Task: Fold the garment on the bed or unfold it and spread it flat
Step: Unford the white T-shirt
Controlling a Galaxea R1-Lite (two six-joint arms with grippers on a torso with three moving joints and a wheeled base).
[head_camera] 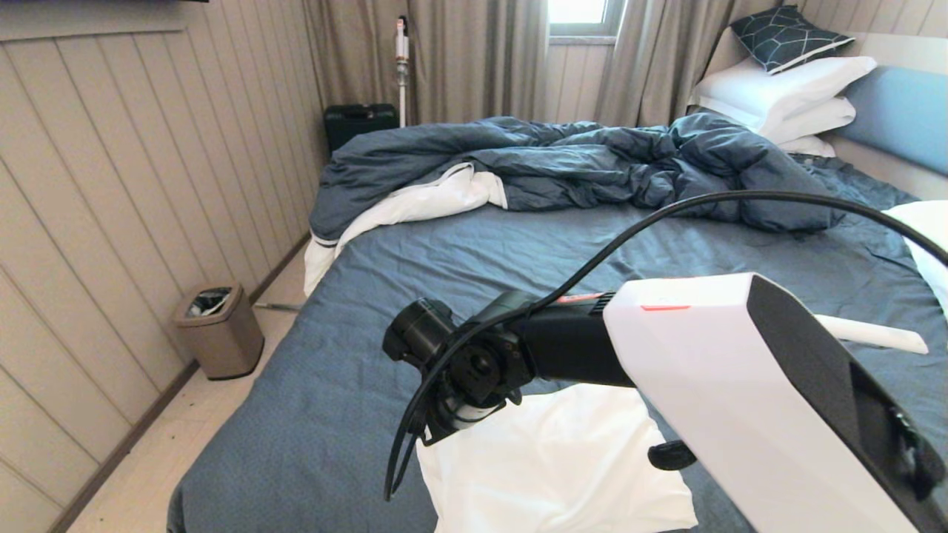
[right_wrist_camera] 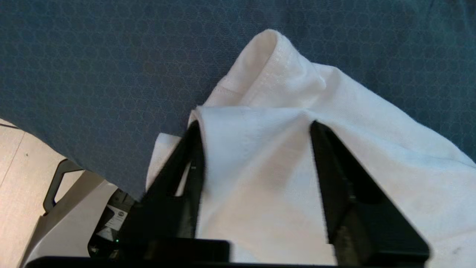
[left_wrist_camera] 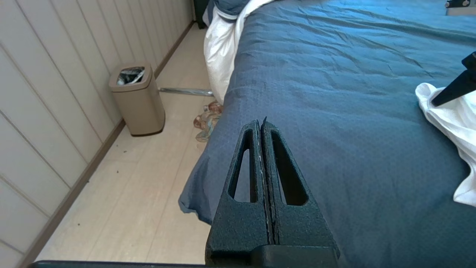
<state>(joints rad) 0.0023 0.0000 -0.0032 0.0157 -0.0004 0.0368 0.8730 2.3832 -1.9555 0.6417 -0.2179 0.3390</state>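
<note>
A white garment (head_camera: 563,459) lies folded near the front of the bed (head_camera: 444,259), on the dark blue-grey sheet. My right arm (head_camera: 666,348) reaches across from the right, with its wrist pointing down over the garment's left corner. My right gripper (right_wrist_camera: 254,124) is open, its fingers spread wide with white cloth (right_wrist_camera: 282,74) bunched and raised between them. My left gripper (left_wrist_camera: 260,123) is shut on nothing and hovers over the bed's left edge, apart from the garment (left_wrist_camera: 450,119). It does not show in the head view.
A rumpled duvet (head_camera: 592,155) lies across the far half, with white pillows (head_camera: 785,89) against the light blue headboard (head_camera: 903,111). On the floor to the left stand a tan bin (head_camera: 220,329) and a black case (head_camera: 359,122). A crumpled item (left_wrist_camera: 208,119) lies beside the bed.
</note>
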